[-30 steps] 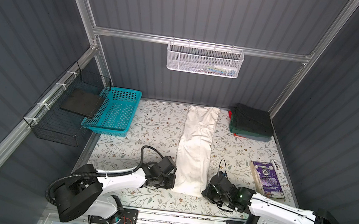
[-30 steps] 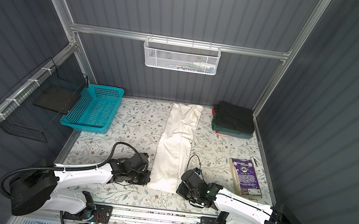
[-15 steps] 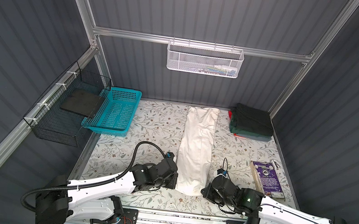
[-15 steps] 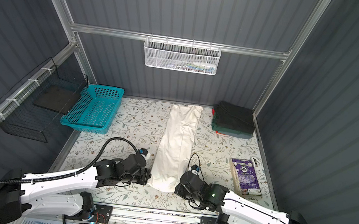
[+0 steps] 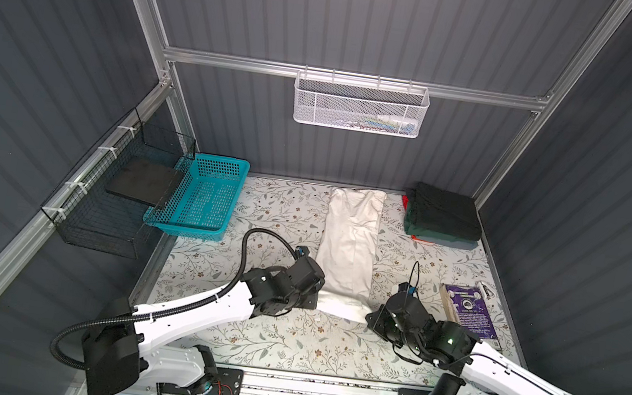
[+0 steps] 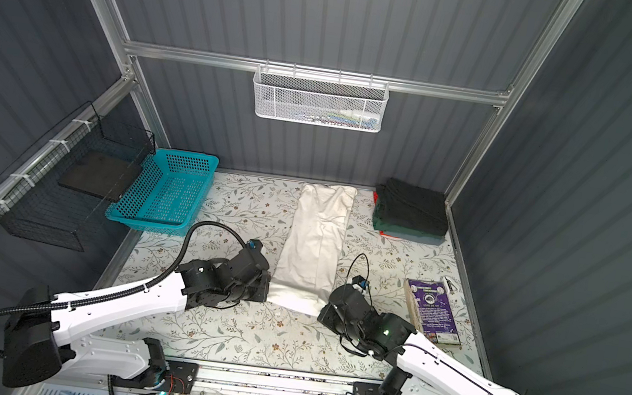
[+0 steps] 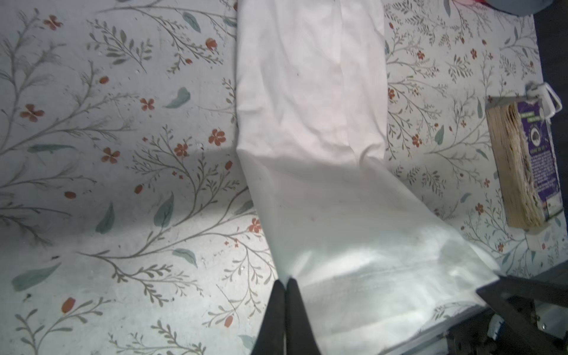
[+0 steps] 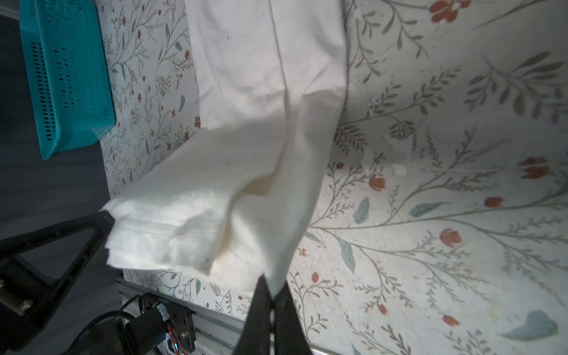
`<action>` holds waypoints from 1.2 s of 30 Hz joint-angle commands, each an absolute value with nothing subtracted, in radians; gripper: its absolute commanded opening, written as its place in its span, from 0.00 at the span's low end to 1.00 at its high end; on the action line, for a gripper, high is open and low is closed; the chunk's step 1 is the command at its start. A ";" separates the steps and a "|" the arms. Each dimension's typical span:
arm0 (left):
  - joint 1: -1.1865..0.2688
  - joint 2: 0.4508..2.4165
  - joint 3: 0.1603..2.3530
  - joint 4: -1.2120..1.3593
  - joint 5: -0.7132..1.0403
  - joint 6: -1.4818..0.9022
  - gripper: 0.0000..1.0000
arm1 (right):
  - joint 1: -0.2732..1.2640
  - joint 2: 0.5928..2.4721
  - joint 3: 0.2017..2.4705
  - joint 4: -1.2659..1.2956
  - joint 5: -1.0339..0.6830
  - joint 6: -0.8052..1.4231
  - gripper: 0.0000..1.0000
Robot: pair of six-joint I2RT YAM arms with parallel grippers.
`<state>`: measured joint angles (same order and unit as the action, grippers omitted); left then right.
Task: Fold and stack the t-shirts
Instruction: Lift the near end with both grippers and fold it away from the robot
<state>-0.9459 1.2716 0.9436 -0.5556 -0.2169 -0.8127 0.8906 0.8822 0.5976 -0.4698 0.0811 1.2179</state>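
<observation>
Now off-white t-shirt [image 5: 349,245] lies folded lengthwise on table [image 5: 265,338], near stack of folded shirts [image 5: 443,218]; left end effector [image 7: 285,284] pinches hem corner farther from stack, right end effector [image 8: 272,287] pinches hem corner nearer stack, hem lifted

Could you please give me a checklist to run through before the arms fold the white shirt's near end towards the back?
1. Left gripper, jaws shut on the off-white t-shirt at its near corner: ok.
2. Right gripper, jaws shut on the other near corner: ok.
3. Every layer caught in both grips: cannot tell.
4. Far end lying flat on the table: ok.
5. Book and folded stack lie apart from the shirt, beside the fold path: ok.
</observation>
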 commanded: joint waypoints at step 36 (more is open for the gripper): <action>-0.591 2.001 1.568 -0.449 -0.051 -0.528 0.00 | 0.309 1.704 1.120 -0.255 -0.360 0.755 0.00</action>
